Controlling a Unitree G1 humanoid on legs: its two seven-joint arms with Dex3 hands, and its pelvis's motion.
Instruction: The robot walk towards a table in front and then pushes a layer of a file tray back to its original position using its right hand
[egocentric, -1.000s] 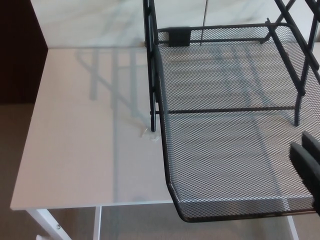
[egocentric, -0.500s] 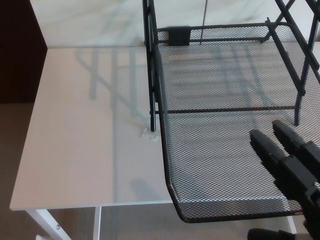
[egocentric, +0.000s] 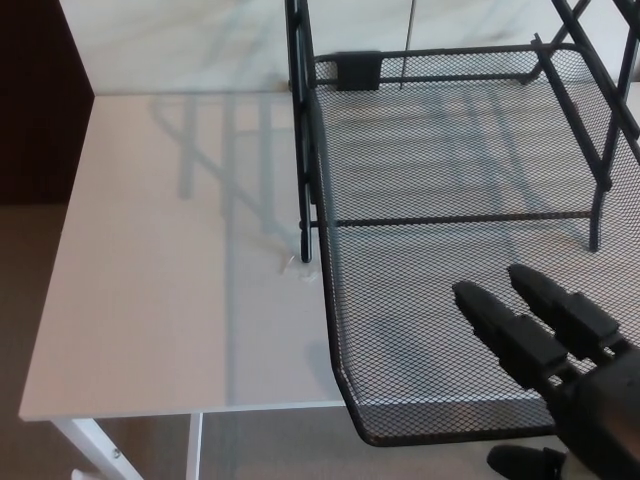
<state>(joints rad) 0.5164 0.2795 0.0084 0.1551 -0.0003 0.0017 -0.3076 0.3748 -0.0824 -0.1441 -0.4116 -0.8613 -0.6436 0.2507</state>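
From the head view, a white table (egocentric: 170, 290) stands against a pale wall, bearing a black wire-mesh file tray (egocentric: 450, 180) on its right part. The tray's pulled-out layer (egocentric: 420, 330) sticks out past the frame's front posts and overhangs the table's near edge. The right hand (egocentric: 545, 345) comes in from the lower right, holding nothing, its two thick fingers (egocentric: 500, 320) spread and stretched above the layer's mesh floor, thumb lower by the front rim.
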